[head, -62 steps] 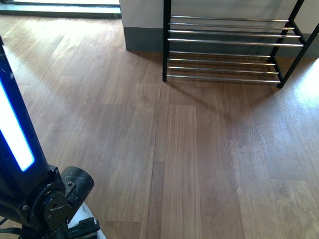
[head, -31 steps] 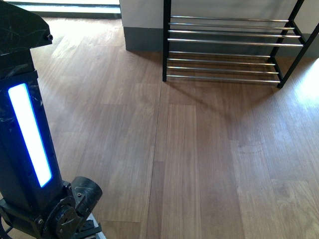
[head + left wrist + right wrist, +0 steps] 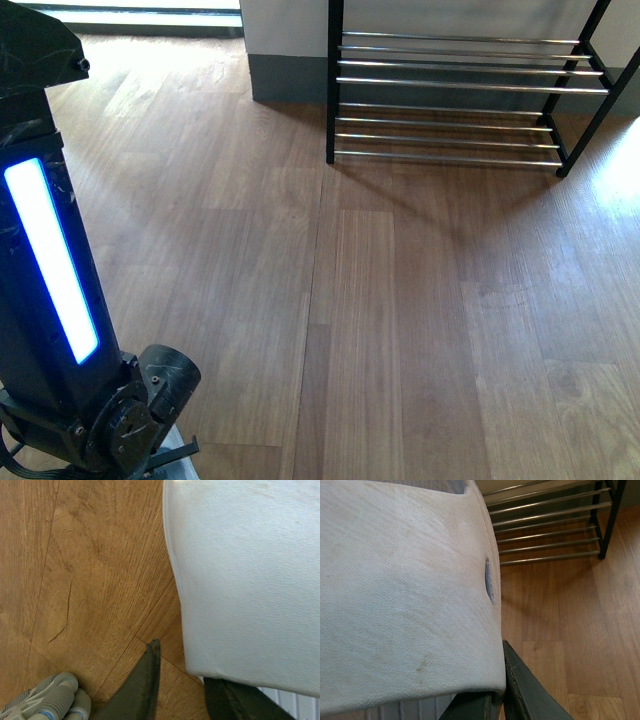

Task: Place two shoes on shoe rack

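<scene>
At left wrist, a pale sandal fills the right part of the frame, cut off at two edges, so its overall shape is unreadable. Left gripper: one dark finger is clear and stands apart from the sandal with floor showing between them. The other finger is tucked under the sandal's edge. Can't tell whether the jaws actually pinch it.

A bundle of grey ribbed hoses pokes into the corner of that view. It's on the floor near the gripper.

Right wrist is the same story: another pale sandal blocks over half the picture, and a ribbed part shows just below its edge. Right gripper: jaws are narrow, fingers nearly meeting, with the sandal's edge sitting right on them. It reads as gripped. Beyond it the shoe rack is in sight, partly cut off by the sandal.

Front view shows only the left arm, low at the left, with its lit blue-white strip. The gripper end is out of frame. A bit of one sandal shows there.

Shoe rack stands at the far right against the wall. It has a black frame and chrome bars, two tiers are visible, and its top is cropped.

The wood plank floor is brown with glare at the right edge. A grey wall base sits just left of the rack, and a bright band runs along the top edge at the left.
</scene>
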Robot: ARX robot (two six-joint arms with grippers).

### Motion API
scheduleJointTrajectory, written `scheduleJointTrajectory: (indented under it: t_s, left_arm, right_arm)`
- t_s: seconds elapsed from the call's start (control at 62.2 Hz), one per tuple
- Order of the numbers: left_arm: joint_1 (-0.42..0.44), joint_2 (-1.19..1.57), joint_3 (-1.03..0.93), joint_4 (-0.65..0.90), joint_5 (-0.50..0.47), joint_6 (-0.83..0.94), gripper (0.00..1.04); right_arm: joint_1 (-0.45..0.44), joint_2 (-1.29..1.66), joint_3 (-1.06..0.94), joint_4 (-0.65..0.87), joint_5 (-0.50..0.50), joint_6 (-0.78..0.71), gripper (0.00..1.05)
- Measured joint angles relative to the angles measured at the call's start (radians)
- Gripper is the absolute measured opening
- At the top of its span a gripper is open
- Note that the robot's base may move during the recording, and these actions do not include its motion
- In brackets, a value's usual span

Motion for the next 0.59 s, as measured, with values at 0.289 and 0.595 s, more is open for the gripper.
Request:
scheduleJointTrajectory:
  t_s: [0.289,0.595]
  left_arm:
    - [-0.001,-0.002,-0.042,0.138,-0.032,0.035,0.02]
    - [-0.016,0.015,-0.11,0.515,-0.186,0.216,0.02]
  right_arm:
    - [0.0,0.0,0.0,0.0,0.0,0.0,0.01]
    - [0.0,0.0,0.0,0.0,0.0,0.0,0.01]
